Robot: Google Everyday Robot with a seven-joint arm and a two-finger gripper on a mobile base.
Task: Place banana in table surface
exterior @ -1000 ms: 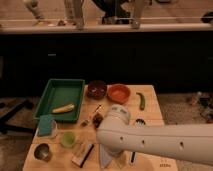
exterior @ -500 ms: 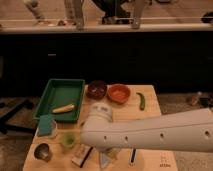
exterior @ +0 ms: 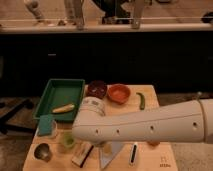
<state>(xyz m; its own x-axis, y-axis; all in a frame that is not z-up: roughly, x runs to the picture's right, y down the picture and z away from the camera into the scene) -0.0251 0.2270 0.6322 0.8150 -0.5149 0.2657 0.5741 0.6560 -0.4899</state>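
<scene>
The gripper (exterior: 110, 152) hangs below the end of the arm (exterior: 150, 125), well above the front middle of the table surface (exterior: 149, 159). You cannot tell whether it is spread or closed, and nothing can be seen held in it. Just to its left lies a brush (exterior: 82, 154), and a little beyond that stand a green cup (exterior: 67, 141) and a metal cup (exterior: 42, 151). The banana (exterior: 63, 108) is well apart from the gripper. It lies slanted inside the green tray (exterior: 60, 94) at the back left, near the tray's front wall, with a blue sponge (exterior: 46, 125) just in front of that wall. The white arm crosses most of the frame from the right and hides the middle of the table from you. The main risk looks to be the way across: a low sweep toward the tray would likely clip the brush or tip the green cup. At the tray, a descent too close to the front wall could catch the rim instead of the fruit. A grip off the banana's middle may let the curved fruit twist and slip out. For the drop, the front left is crowded, so a release there could land on the cups; the bare wood at the front right seems safer. A dark bowl (exterior: 96, 89), an orange bowl (exterior: 119, 92) and a green pepper (exterior: 141, 101) sit along the back.
</scene>
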